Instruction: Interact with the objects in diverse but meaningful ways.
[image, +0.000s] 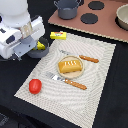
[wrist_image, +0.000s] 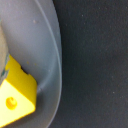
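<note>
While the white Franka arm hangs over the exterior view's left edge of the striped beige placemat (image: 75, 95), its gripper (image: 31, 51) sits low above a small grey bowl-like pan (image: 42, 51). Whether the fingers are spread or pressed together cannot be told, since the arm body hides them.

Positions relative to the placemat:
- Yellow holed cheese wedge (wrist_image: 17, 95): inside the grey pan, resting against its curved wall, just off the mat's far-left corner.
- Yellow butter block (image: 58, 35): on the mat's far edge.
- Golden bread loaf (image: 70, 65): at mat centre, on a round pale plate (image: 60, 71).
- Red tomato (image: 35, 86): on the near-left edge.
- Wooden-handled fork (image: 67, 81) and wooden-handled knife (image: 82, 57): flanking the plate.
- Grey open pot (image: 67, 8): beyond the mat, on the brown toy stove (image: 107, 25).
</note>
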